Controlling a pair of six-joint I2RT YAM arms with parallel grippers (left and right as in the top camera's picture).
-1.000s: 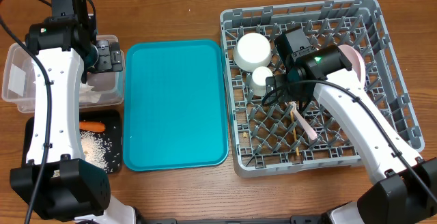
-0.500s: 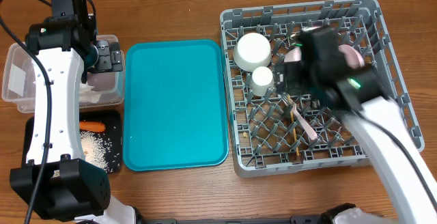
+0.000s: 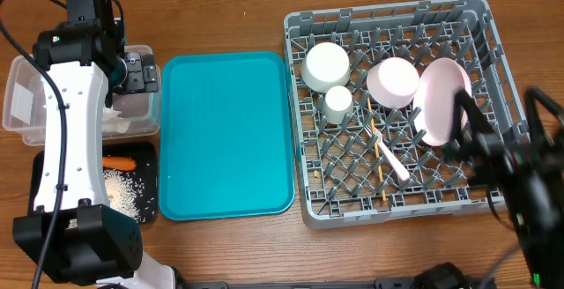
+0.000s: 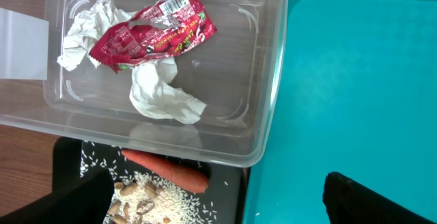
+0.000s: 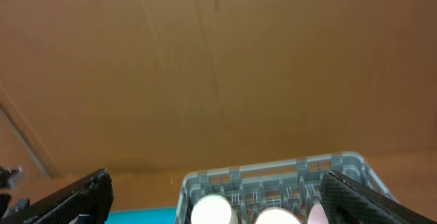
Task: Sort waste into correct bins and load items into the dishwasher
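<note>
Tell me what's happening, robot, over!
Left gripper open over tub. Right gripper open, empty, by dish rack. Wrapper, napkins in tub; carrot, rice on black tray; plate, bowls racked. Nothing blocking.

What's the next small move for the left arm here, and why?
Probably lift the left gripper away from the clear tub and back to rest. Its jaws are open and empty; napkins and red wrapper lie in the tub, carrot and rice in the black tray, dishes in the rack, and the teal tray is bare.
</note>
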